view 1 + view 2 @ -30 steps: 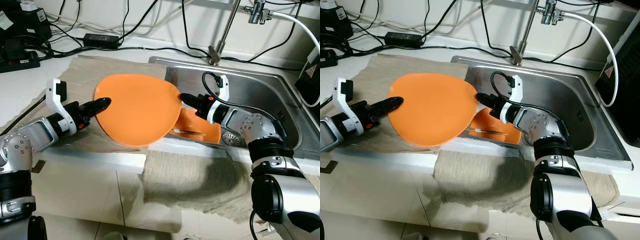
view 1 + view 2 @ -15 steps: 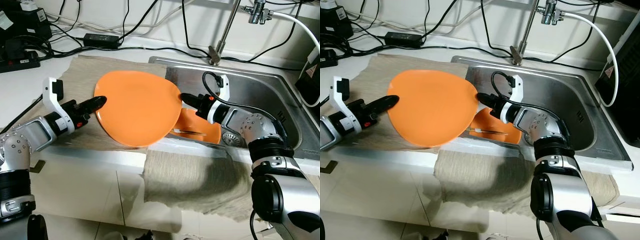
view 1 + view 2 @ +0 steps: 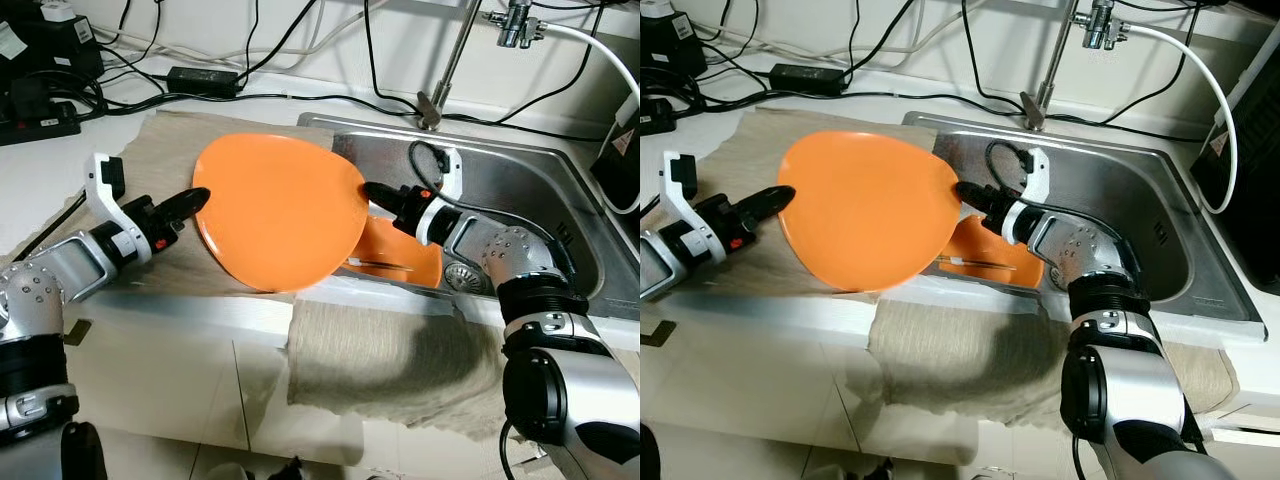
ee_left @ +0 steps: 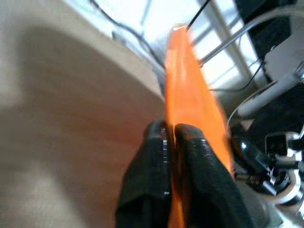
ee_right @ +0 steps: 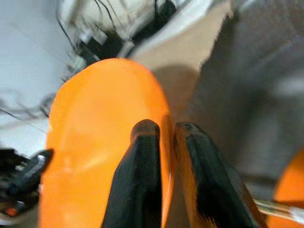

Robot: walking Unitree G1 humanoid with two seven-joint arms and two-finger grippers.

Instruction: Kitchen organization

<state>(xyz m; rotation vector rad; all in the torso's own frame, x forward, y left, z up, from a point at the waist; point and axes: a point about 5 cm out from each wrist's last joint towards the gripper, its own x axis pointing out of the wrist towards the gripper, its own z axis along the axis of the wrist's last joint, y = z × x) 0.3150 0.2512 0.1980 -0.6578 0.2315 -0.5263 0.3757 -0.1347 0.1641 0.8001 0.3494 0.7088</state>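
A large orange plate (image 3: 275, 210) hangs tilted over the counter edge between a beige cloth (image 3: 150, 150) and the steel sink (image 3: 520, 185). My left gripper (image 3: 197, 199) is shut on its left rim, and the left wrist view shows the plate's edge (image 4: 190, 85) pinched between the fingers (image 4: 152, 156). My right gripper (image 3: 372, 190) is shut on the opposite rim over the sink's left side. In the right wrist view the plate (image 5: 95, 142) sits between the fingers (image 5: 142, 156). A second orange dish (image 3: 405, 262) lies in the sink below, with a thin utensil (image 3: 378, 266) on it.
A faucet (image 3: 450, 60) rises behind the sink. Black cables and a power adapter (image 3: 200, 78) lie along the back of the counter, with more black devices (image 3: 40, 70) at far left. A grey-beige towel (image 3: 390, 360) hangs over the counter's front edge.
The plate has tipped a little more upright, held by both grippers. My left gripper has drawn slightly left and up along the rim; the right gripper has barely moved.
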